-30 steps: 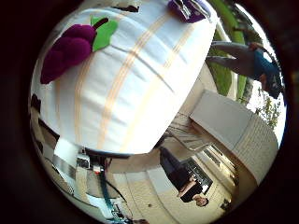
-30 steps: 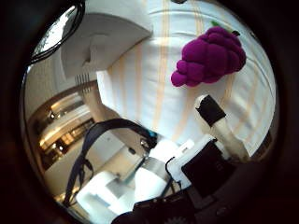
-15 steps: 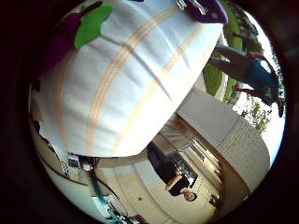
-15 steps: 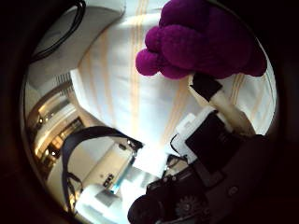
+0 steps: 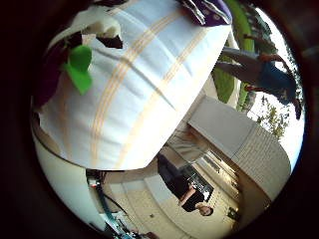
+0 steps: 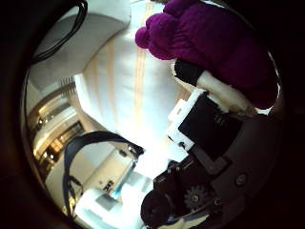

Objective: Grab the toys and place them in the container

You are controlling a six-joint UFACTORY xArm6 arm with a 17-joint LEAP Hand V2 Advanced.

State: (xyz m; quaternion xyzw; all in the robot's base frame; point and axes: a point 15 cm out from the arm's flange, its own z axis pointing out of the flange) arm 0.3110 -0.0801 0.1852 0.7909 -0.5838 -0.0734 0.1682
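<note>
A purple plush grape toy (image 6: 214,43) fills much of the right thumb side palm view, close to the palm, lying on the white cloth with orange stripes (image 6: 124,86). My hand (image 6: 205,134) is right at it, and a curled finger (image 6: 205,81) presses on its side. In the right little finger side palm view the toy's green leaf (image 5: 78,68) and purple edge show, with a white and black finger (image 5: 100,28) bent over them.
A second purple toy (image 5: 204,10) lies at the far edge of the cloth-covered table (image 5: 140,90). The table's near edge drops off to paved ground (image 5: 150,204). A light brick wall (image 5: 249,139) stands beyond.
The hand has come closer to the grape toy, which now fills more of the view. The finger that was beside the toy now lies curled against it.
</note>
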